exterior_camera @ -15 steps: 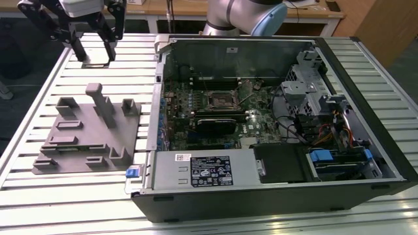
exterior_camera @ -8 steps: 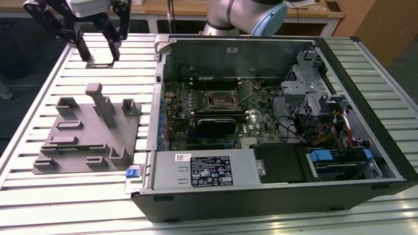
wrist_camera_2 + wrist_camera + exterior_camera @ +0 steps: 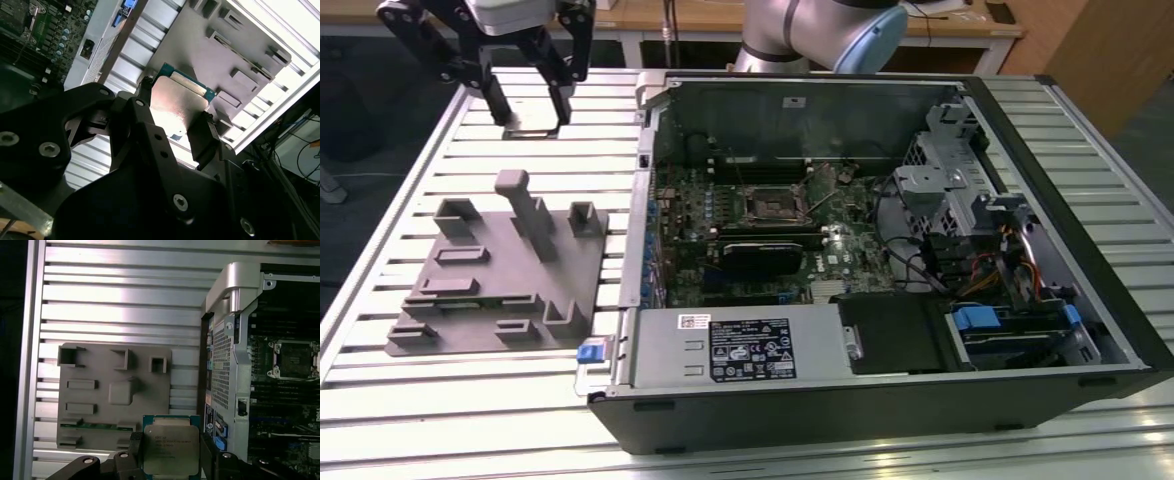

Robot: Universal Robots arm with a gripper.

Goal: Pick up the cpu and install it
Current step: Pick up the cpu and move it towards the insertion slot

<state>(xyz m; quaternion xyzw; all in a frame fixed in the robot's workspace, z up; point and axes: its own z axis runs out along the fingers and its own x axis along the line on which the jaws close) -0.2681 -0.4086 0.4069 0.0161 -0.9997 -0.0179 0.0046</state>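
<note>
Cpu (image 3: 171, 450), a small flat square chip with a silvery metal top and a green rim, is held off the bench in the black two-fingered end effector (image 3: 531, 113). The fingers (image 3: 208, 456) are set wide apart, gripping two opposite edges of the cpu, with its metal top facing the first wrist view.

In the exterior view, the end effector hangs at the far left of the scene. It is above the slatted aluminium bench (image 3: 400, 420), beyond the grey moulded parts fixture (image 3: 494, 270) and to the left of the open black computer case (image 3: 854, 415). The chip touches neither the fixture nor the bench.

Inside the case lies a green motherboard (image 3: 707, 200). Its dark square socket with a metal frame (image 3: 770, 203) sits toward the far side and is well apart from the chip. A large silver box with a white label (image 3: 734, 345) fills the near left corner of the case.

By the look of it, the pick-up is done and the carry to the case is in hand; the install is not yet done. What remains calls for bringing the chip over the case's left wall and holding it level and square to the socket. Its edges would need to line up with the frame before it is let go. Whether the socket's frame is open cannot be told.
</note>
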